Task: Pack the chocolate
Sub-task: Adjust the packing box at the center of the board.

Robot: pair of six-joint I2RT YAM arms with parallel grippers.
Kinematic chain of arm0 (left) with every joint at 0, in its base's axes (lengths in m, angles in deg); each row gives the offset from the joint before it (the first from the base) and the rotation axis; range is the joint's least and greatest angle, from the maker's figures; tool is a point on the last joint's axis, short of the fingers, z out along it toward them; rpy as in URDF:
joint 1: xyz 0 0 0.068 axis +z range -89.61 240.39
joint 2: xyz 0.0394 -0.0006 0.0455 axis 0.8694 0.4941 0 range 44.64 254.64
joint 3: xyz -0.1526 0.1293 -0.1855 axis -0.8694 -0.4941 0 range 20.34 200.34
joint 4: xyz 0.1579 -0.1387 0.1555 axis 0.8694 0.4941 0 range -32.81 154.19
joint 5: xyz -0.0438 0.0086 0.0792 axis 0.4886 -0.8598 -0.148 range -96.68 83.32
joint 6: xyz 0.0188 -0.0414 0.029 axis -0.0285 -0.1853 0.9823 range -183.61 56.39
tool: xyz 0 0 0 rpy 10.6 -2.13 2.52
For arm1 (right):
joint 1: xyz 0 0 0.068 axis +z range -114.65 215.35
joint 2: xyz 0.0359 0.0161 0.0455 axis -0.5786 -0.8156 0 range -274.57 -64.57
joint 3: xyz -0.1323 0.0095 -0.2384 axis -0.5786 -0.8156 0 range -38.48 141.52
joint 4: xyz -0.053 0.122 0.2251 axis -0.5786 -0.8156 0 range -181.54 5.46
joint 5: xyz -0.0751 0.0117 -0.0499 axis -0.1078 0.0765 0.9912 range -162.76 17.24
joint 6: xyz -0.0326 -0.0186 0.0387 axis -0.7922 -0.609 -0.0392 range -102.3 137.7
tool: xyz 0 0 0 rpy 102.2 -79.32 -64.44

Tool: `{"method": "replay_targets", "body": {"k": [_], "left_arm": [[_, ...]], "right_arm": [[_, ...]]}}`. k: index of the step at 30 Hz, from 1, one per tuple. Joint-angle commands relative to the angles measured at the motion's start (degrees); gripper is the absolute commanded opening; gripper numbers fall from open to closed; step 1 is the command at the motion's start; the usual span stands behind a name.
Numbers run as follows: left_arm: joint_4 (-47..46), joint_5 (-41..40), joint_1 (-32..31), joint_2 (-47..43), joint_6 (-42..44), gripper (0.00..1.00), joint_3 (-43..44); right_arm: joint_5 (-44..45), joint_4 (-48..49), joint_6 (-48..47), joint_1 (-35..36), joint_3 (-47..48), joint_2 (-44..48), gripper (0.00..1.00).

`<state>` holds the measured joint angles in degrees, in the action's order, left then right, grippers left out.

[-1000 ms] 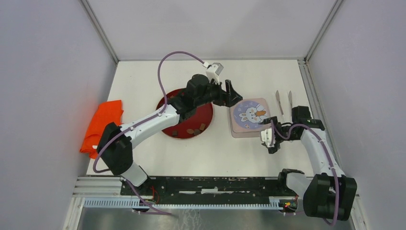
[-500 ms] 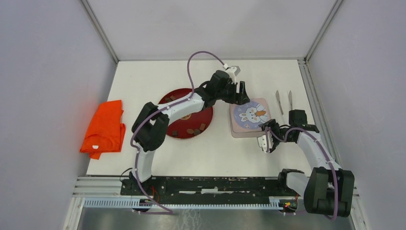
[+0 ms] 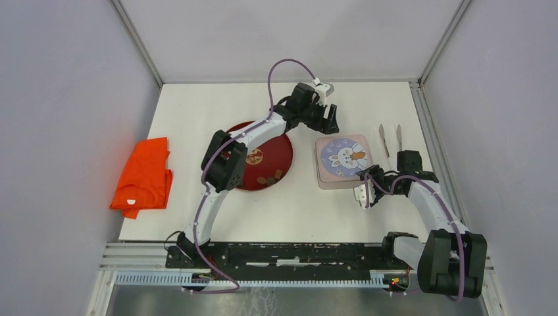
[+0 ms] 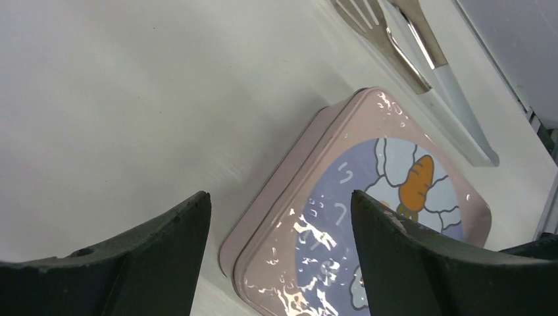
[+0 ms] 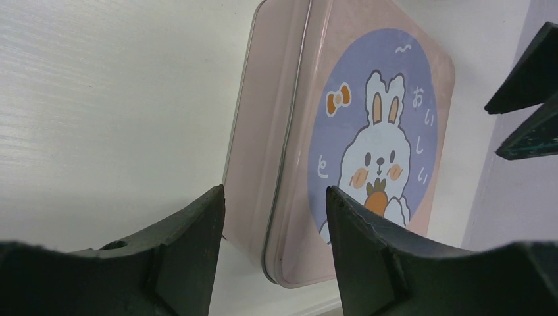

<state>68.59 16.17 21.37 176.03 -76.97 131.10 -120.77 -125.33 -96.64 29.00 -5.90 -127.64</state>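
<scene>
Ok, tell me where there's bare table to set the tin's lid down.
Free: the near strip of table, between the red plate, the tin and the arm bases. Also the far-left corner behind the plate. Crowded around the tin: left pincer behind it, right pincer at its near corner, cutlery to its right.

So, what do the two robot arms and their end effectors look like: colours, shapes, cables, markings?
The left arm and the right arm both have white link shells and black joint housings. A thin purple cable runs along each. The left end effector and the right end effector each have two matte black, wedge-shaped fingers. I can read no markings.
</scene>
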Motion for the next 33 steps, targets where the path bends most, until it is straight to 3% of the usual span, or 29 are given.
{"method": "replay_targets", "body": {"k": [1, 6, 14, 23, 33], "left_arm": [[2.39, 4.75, 0.55, 3.30, 2.55, 0.83, 5.73], [-1.29, 11.57, 2.41, 5.40, -2.72, 0.83, 6.16], [0.09, 20.17, 2.59, 8.63, -3.05, 0.83, 6.44], [1.76, 20.46, 2.53, 9.53, -2.89, 0.79, 5.85], [0.01, 17.66, 2.03, 3.71, -3.00, 0.75, -2.87]], "right_arm": [[-2.17, -1.24, 1.23, 0.37, 1.72, 0.29, 0.64], [-2.19, -3.50, 1.41, 0.37, 2.74, 0.07, 0.70], [-2.46, -5.41, 3.80, 0.37, 6.40, -2.87, 0.73], [-1.23, -5.28, 4.06, 0.37, 6.27, -2.57, 0.73], [-1.91, -10.96, 6.12, 0.37, 9.96, -1.32, 0.74]]}}
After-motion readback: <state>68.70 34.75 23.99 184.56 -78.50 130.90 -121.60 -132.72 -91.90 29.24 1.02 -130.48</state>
